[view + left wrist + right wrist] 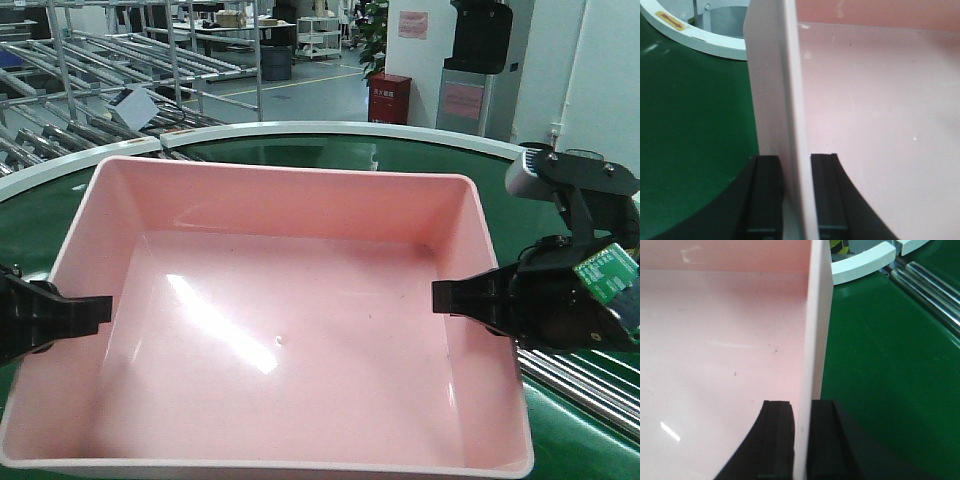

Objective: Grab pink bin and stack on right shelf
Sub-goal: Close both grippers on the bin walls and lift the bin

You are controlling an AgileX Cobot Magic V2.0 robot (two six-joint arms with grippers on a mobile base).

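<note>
Pink bin (290, 400) fills most of the front view, sitting over the green conveyor belt (35, 215), open side up, its long axis running left to right in front of you. Whether its base rests on the belt or hangs just clear of it, you cannot tell from these views. Right shelf: not in any view, so you have no bearing on it; judge it to lie off to the right, past the steel rollers (585, 380) beside the bin's right end. The relation that matters: the pink bin lies between the two arms, one short end wall to each, so neither arm is nearer and the carry has to be shared. Left gripper (796, 167) is closed on the left end wall, one finger outside over the belt and the other inside the tub, both flat against the plastic. Right gripper (801, 410) mirrors it on the right end wall, pinched on the wall with one finger in and one out. Both grips sit about midway along their walls, roughly opposite each other. Contents: nothing in the bin, only a glare streak (220, 325) and a few dark specks (734, 374) on the floor. Expect the thin walls to flex; keep both wrists level and moving together, or one wall may slip out
</note>
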